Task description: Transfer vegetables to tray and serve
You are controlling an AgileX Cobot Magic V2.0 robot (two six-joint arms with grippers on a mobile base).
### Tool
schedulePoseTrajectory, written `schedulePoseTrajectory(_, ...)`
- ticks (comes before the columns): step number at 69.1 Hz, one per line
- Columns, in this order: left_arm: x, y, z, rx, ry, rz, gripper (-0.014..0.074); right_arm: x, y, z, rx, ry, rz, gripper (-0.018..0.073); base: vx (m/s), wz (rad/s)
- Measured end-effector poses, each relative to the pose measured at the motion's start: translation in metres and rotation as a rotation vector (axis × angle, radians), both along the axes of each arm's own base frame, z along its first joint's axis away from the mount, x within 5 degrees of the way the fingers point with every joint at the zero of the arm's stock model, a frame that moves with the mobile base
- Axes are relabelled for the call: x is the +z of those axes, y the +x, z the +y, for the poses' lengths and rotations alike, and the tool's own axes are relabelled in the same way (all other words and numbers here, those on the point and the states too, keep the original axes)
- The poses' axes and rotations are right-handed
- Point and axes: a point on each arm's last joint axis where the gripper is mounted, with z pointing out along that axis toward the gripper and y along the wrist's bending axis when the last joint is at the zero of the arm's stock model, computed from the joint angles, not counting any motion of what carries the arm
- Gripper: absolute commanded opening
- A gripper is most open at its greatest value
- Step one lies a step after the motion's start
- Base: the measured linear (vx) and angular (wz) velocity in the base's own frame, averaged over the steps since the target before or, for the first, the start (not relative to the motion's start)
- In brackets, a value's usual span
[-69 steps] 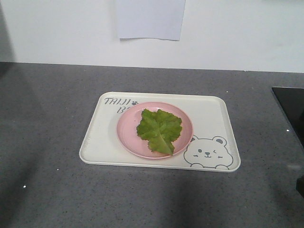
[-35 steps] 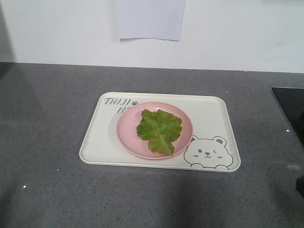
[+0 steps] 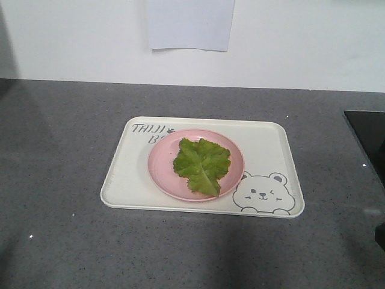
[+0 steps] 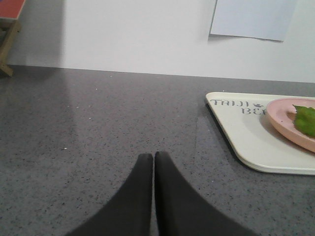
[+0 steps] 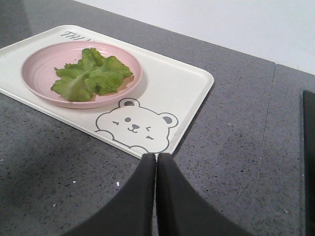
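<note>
A crinkly green lettuce leaf, the vegetables (image 3: 201, 164) (image 5: 91, 74), lies on a round pink plate (image 3: 162, 171) (image 5: 37, 69). The plate sits in the middle of the cream tray (image 3: 271, 150) (image 5: 182, 83) (image 4: 251, 142) with the bear drawing. My left gripper (image 4: 153, 156) is shut and empty over the grey counter, left of the tray. Shut and empty too, my right gripper (image 5: 156, 156) hangs just off the tray's near right corner. Only the right gripper appears in the front view.
The grey speckled counter (image 3: 60, 150) runs back to a white wall with a pale sheet of paper (image 3: 189, 24). A black panel (image 3: 368, 135) lies at the right edge. A wooden frame with a red top (image 4: 10, 19) stands far left.
</note>
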Motion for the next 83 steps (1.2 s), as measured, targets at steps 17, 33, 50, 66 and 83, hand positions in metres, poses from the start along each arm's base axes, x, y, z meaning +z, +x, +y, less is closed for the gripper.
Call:
schedulePoseTrajectory(17, 0.0008, 0.0001, 0.0003, 0.005, -0.015, -0.008, -0.0007, 0.0, 0.0, 0.0, 0.0, 0.0, 0.0, -0.0006, 0.0, 0.0)
schedulePoseTrajectory(33, 0.0008, 0.0001, 0.0003, 0.005, -0.018, -0.008, -0.0007, 0.0, 0.0, 0.0, 0.0, 0.0, 0.0, -0.0006, 0.0, 0.0)
schedulePoseTrajectory(50, 0.0008, 0.0001, 0.0003, 0.005, -0.018, -0.008, -0.0007, 0.0, 0.0, 0.0, 0.0, 0.0, 0.0, -0.0006, 0.0, 0.0)
schedulePoseTrajectory(66, 0.0008, 0.0001, 0.0003, 0.005, -0.018, -0.008, -0.0007, 0.0, 0.0, 0.0, 0.0, 0.0, 0.0, -0.0006, 0.0, 0.0)
schedulePoseTrajectory(83, 0.0008, 0.0001, 0.0003, 0.005, -0.018, -0.008, -0.0007, 0.0, 0.0, 0.0, 0.0, 0.0, 0.0, -0.0006, 0.0, 0.0)
